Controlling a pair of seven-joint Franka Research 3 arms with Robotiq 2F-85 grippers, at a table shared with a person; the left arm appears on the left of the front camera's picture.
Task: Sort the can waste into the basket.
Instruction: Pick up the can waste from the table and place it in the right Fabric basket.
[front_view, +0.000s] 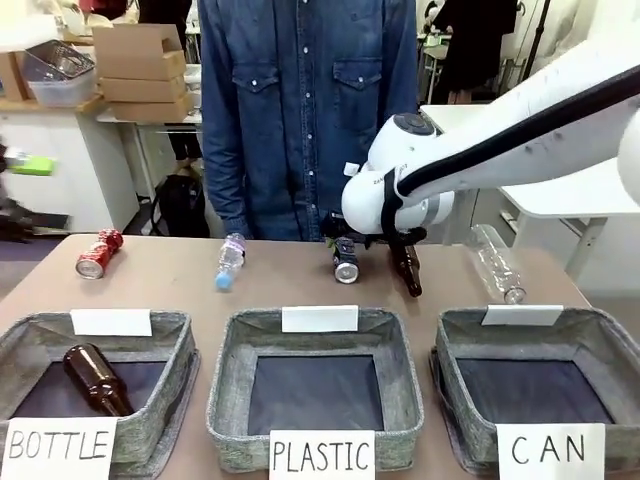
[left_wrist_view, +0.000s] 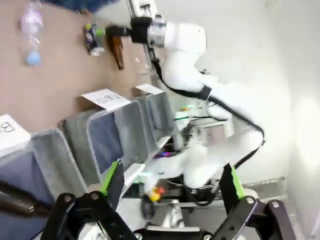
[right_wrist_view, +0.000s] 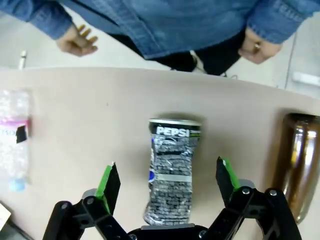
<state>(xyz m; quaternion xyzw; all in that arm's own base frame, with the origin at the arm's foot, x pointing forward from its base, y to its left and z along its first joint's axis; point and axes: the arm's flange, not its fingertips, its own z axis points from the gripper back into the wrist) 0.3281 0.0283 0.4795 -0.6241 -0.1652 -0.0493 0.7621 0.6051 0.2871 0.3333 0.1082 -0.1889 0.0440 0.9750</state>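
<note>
Upper left: red crumpled can (front_view: 92, 255) lies on tan desk (front_view: 170, 290). Centre: crushed dark metal can (right_wrist_view: 172, 177) lettered PEPSI, between right gripper's (right_wrist_view: 167, 175) spread jaws, gaps both sides. Brown glass bottle (right_wrist_view: 297, 165) beside. Lower right: grey woven basket (front_view: 610, 322), card CAN. Jaws of left gripper (left_wrist_view: 172, 175) spread, holding nothing

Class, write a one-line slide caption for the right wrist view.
Open right gripper straddling a crumpled dark Pepsi can lying on the table, brown bottle beside it.
</note>
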